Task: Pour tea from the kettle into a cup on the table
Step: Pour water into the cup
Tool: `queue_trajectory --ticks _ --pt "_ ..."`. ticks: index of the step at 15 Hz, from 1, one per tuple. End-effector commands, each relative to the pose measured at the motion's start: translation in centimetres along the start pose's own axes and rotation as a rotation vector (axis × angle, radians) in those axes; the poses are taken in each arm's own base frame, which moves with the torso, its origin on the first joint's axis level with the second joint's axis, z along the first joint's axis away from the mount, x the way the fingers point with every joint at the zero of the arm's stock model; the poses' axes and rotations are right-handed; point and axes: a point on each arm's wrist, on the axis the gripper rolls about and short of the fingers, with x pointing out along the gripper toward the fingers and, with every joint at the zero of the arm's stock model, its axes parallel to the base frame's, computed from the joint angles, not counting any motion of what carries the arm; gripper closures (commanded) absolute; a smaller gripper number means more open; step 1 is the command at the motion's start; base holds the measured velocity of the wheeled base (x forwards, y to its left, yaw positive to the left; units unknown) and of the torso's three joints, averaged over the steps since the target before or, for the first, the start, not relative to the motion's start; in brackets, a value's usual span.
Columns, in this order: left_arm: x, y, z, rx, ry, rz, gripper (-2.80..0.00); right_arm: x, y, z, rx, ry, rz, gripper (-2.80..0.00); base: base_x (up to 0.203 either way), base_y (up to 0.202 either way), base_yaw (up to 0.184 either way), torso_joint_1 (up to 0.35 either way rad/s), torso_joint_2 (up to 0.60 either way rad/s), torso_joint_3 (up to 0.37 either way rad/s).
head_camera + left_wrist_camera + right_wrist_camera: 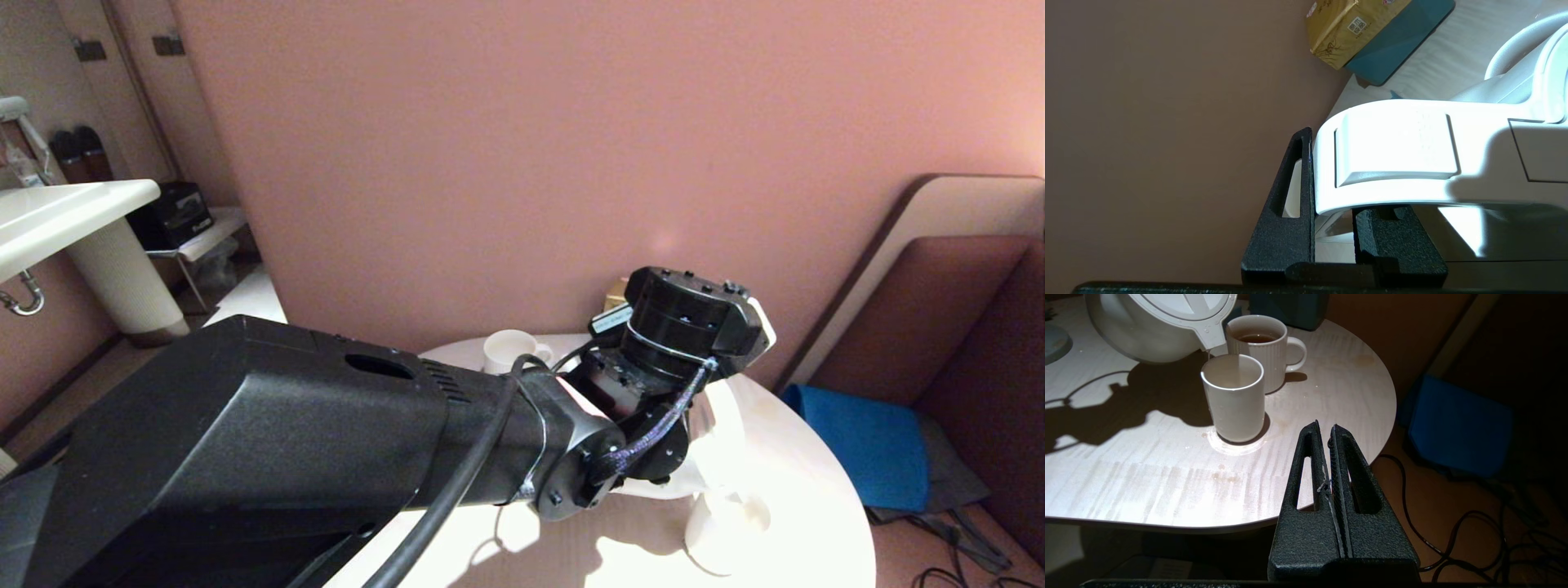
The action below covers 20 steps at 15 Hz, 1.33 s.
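cream-white plastic formed the kettle (pixel 1155 324), which was tilted with its small spout directly above the cup (pixel 1233 398). the left gripper (pixel 1333 204) was clamped on the kettle's angular loop handle (pixel 1396 151), one black finger (pixel 1286 220) against the outer end of the handle and the other beneath it. in the head view the left arm (pixel 326 441) reached across the table (pixel 816 506) and hid most of the kettle.

the cup, a plain smooth white one, stood on the pale wood-grain table (pixel 1147 469), inward from its curved right-hand edge. a thin stream of tea (pixel 1209 356) ran from the spout toward the cup; the level inside the cup could not be read. a ribbed white mug (pixel 1263 351) with a handle stood just behind the cup, farther from the near edge, touching or nearly touching it, and held reddish-brown liquid. small drops and pale stains marked the tabletop around the foot of the cup.

a wider white mug (pixel 510 351) stood near the far edge of the table. a yellow packet (pixel 1347 28) rested on a teal object (pixel 1404 45) at the table edge beside the wall.

the right gripper (pixel 1329 435) hung off the near edge of the table, with its jaws pressed together and nothing between them. a blue cushion (pixel 1457 424) and dark cables (pixel 1474 539) lay beyond the right-hand edge.
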Motion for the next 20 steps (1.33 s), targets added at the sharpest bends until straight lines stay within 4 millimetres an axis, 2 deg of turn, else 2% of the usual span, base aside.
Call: queue_trajectory --ticks 1,5,11,16,20 --pt "-0.1 0.0 0.2 0.029 -0.003 0.005 0.00 0.0 0.0 0.0 -0.001 0.000 0.000 0.00 0.000 0.000 0.000 0.000 0.00 0.000" --pt "0.2 0.2 1.0 0.040 -0.026 0.021 0.00 0.0 0.0 0.0 -0.001 0.000 0.002 0.00 0.000 0.000 0.000 0.000 0.00 0.000" --pt "0.4 0.0 1.2 0.115 -0.028 0.023 0.00 0.0 0.0 0.0 -0.001 0.000 0.002 0.00 0.000 0.000 0.000 0.000 0.00 0.000" --pt "0.9 -0.4 2.4 0.170 -0.059 0.044 0.00 0.0 0.0 0.0 -0.001 0.000 0.002 0.00 0.000 0.000 0.000 0.000 0.00 0.000" --pt "0.6 -0.6 2.8 0.216 -0.069 0.043 0.00 0.0 0.0 0.0 -0.001 0.000 0.002 0.00 0.000 0.000 0.000 0.000 0.00 0.000"
